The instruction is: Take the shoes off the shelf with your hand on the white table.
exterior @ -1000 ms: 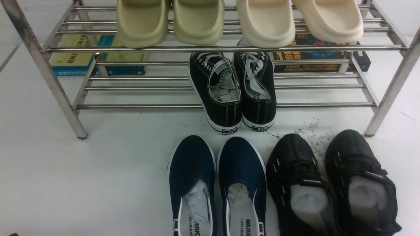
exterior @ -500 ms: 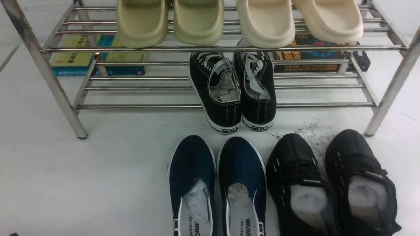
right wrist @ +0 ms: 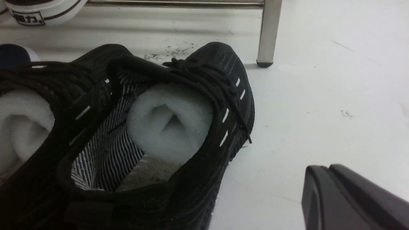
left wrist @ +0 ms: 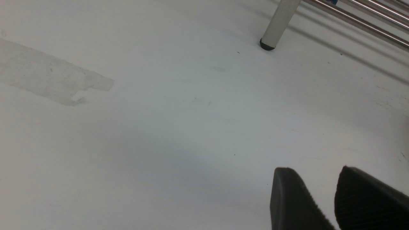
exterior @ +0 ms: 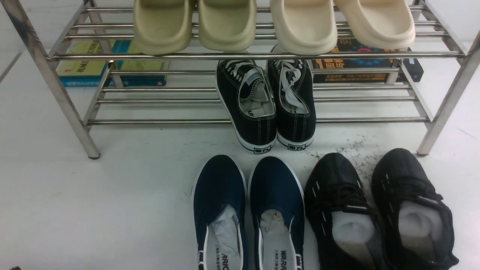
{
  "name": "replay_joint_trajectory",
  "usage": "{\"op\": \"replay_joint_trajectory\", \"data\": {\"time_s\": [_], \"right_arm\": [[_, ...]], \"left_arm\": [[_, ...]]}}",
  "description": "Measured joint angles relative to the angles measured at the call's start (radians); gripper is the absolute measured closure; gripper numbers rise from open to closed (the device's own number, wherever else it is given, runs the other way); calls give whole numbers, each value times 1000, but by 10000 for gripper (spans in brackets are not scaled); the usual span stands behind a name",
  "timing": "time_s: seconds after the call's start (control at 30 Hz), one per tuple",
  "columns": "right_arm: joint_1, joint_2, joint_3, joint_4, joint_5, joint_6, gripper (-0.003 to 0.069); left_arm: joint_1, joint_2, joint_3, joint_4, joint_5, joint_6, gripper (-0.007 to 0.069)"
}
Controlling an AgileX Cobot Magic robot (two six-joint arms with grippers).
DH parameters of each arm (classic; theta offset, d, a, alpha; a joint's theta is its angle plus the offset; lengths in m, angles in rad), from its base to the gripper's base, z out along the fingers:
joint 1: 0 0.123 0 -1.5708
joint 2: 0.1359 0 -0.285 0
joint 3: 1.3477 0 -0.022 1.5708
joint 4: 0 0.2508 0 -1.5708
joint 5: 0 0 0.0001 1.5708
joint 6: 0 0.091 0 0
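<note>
Shoes [exterior: 378, 210], black knit with white dashes and white stuffing, stand paired on the table [exterior: 93, 210] in front of the shelf [exterior: 255, 56] by its right leg, open surface wide beside its left leg. Left wrist view: left gripper [left wrist: 330, 191] fingers spread over bare table near a leg. Right wrist view: right gripper [right wrist: 348, 198] beside the shoes, empty; its fingers are closed.

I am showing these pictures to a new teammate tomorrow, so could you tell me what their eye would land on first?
Probably the steel shelf across the back, with two pairs of pale slides on its top tier and black canvas sneakers jutting off the lower one. Next, two pairs on the white table in front: navy slip-ons and, to their right, the black knit shoes stuffed with white paper.
</note>
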Motion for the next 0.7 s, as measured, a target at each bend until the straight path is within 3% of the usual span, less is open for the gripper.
{"op": "replay_joint_trajectory", "data": {"time_s": [0.7], "right_arm": [[0,0,0,0,0,0,592]], "left_arm": [[0,0,0,0,0,0,383]]}}
